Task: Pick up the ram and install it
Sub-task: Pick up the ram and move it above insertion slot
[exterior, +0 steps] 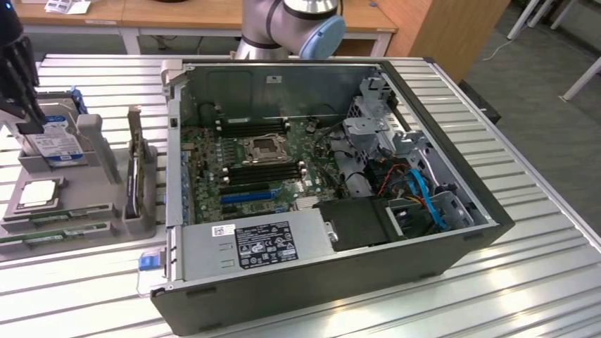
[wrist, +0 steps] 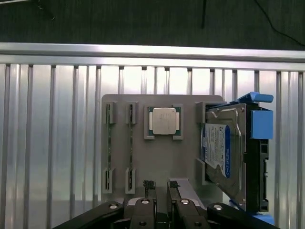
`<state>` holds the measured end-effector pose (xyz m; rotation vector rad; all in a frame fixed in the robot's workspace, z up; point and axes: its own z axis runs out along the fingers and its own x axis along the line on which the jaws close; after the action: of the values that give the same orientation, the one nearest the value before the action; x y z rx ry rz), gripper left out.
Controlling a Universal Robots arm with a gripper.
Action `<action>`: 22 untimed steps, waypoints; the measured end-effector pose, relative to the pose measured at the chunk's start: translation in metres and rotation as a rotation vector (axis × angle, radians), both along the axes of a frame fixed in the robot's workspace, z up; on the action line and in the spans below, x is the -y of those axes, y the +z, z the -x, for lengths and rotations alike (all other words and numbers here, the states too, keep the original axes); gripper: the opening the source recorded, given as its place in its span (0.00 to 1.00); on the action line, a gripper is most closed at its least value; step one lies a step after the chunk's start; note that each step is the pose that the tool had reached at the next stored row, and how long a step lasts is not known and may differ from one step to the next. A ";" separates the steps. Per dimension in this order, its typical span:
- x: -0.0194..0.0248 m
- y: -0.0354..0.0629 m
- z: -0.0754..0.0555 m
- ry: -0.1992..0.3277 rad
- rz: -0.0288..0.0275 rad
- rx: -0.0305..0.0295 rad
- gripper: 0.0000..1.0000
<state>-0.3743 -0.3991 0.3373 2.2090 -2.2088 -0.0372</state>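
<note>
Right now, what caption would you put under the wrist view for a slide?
Open pincer hovering above a gray holder carrying ram sticks, a processor chip and a hard drive.

End effector cropped at edge, ram edge-on, surface details too small

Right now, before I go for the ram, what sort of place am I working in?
Probably a robotics lab or test workshop: an opened desktop computer case lies on a slatted aluminium table, a grey parts holder beside it carries a hard drive, and wooden desks stand behind.
</note>
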 end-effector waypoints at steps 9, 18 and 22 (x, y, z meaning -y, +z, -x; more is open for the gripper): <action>0.0123 -0.0164 0.000 0.000 0.0000 0.0002 0.24; 0.0519 -0.0327 0.000 0.000 -0.0001 0.0002 0.24; 0.0697 -0.0401 0.000 0.000 0.0000 0.0002 0.24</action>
<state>-0.3740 -0.4688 0.2973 2.2092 -2.2088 -0.0371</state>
